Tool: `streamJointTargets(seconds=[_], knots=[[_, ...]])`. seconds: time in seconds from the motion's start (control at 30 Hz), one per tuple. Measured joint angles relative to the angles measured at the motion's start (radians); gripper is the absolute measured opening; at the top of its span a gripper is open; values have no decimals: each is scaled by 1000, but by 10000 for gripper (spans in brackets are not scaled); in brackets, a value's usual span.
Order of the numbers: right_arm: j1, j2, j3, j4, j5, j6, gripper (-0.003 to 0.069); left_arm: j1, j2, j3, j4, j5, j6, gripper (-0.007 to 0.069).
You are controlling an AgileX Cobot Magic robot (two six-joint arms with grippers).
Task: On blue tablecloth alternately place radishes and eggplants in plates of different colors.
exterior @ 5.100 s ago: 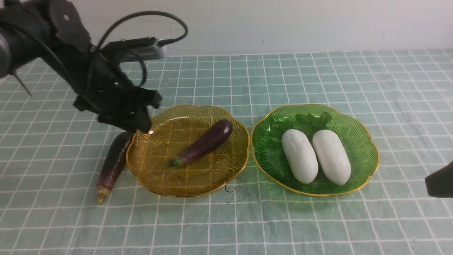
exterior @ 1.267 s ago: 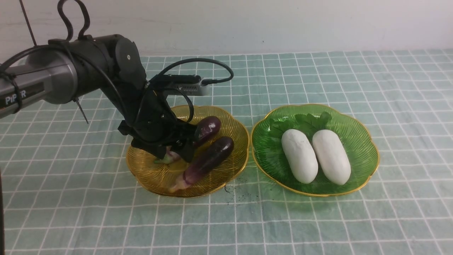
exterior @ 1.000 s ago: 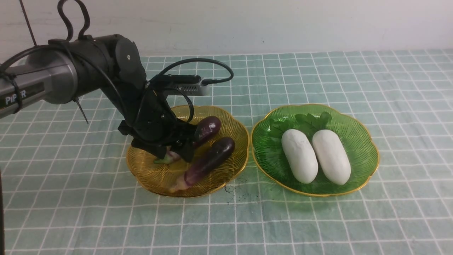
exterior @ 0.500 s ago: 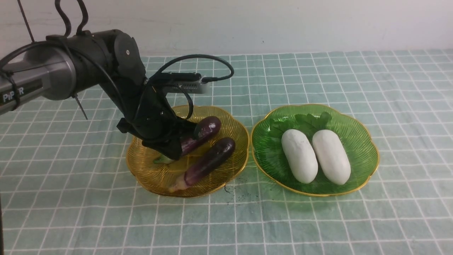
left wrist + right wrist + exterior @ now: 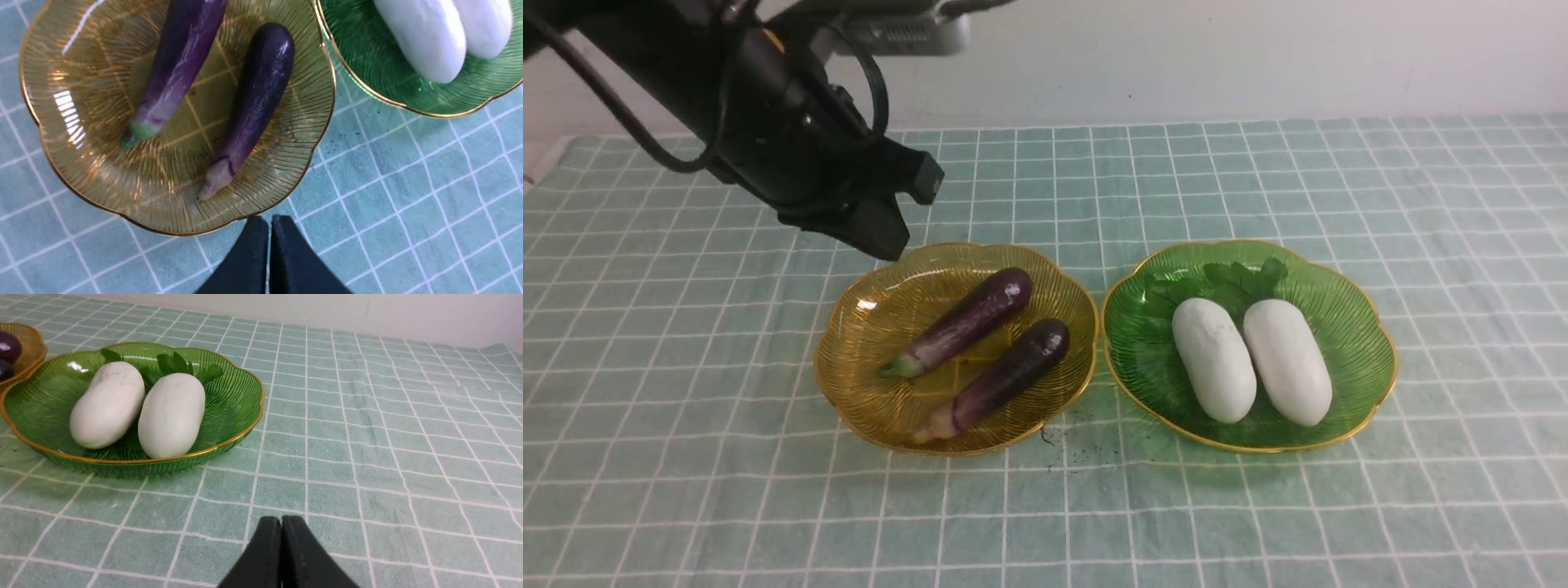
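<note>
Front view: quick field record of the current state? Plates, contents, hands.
amber plate: two eggplants, side by side, stems toward the robot
green plate: two radishes, side by side, leaves away from the robot
cloth: nothing loose on it
left hand: shut, empty, above the amber plate's far left rim
right hand: shut, empty; seen in its wrist view only

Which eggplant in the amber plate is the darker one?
The front eggplant, lying nearer the robot. It is almost black, while the rear eggplant shows a lighter, streaked purple.
</note>
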Motion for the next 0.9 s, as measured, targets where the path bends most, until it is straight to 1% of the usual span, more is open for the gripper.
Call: streamJointTargets(seconds=[0.27,0.43,0.5,0.57,0.6,0.7,0.73,0.8,0.87,0.9], knots=[[0,0,0,0,0,0,-15,0,-164,4,0,12,0,-8],[0,0,0,0,0,0,-15,0,-306,52,0,18,4,-8],[0,0,0,0,0,0,-15,0,-416,118,5,19,26,-8],[0,0,0,0,0,0,-15,0,-472,153,7,19,33,-8],[0,0,0,0,0,0,-15,0,-567,216,8,20,41,-8],[0,0,0,0,0,0,-15,0,-720,334,7,11,44,-8],[0,0,0,0,0,0,-15,0,-771,366,4,-7,44,-8],[0,0,0,0,0,0,-15,0,-916,507,-5,-105,44,-8],[0,0,0,0,0,0,-15,0,-1029,608,-7,-222,44,-8],[0,0,0,0,0,0,-15,0,-1053,646,-7,-251,44,-8]])
